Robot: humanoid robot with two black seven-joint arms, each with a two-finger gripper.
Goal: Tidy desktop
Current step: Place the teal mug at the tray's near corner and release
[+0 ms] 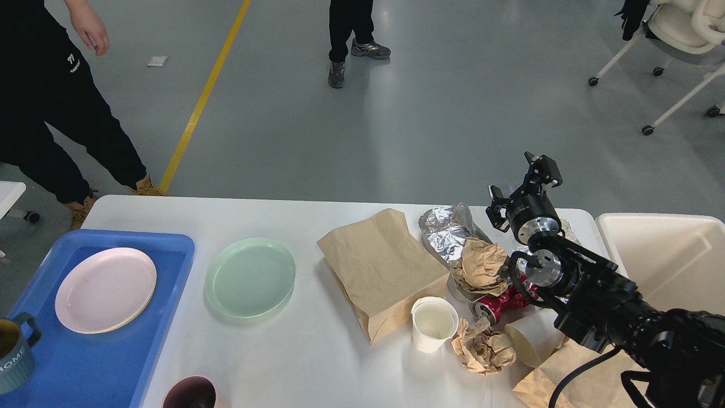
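The white desktop (272, 351) carries dishes on its left half and litter on its right half. A blue-grey mug (12, 354) shows at the left edge over the blue tray (90, 368), cut off by the frame. My left gripper is out of view. On the tray lies a pink plate (105, 289), and a green plate (250, 276) lies beside the tray. My right gripper (519, 184) hovers open over the far right edge, above the foil (450, 229), holding nothing.
A brown paper bag (382, 272), crumpled paper (478, 266), a red can (501, 303), a white paper cup (433, 324) and a tipped cup (529, 340) crowd the right side. A dark bowl (190, 394) sits at the front edge. A cream bin (668, 260) stands right. A person (51, 102) stands far left.
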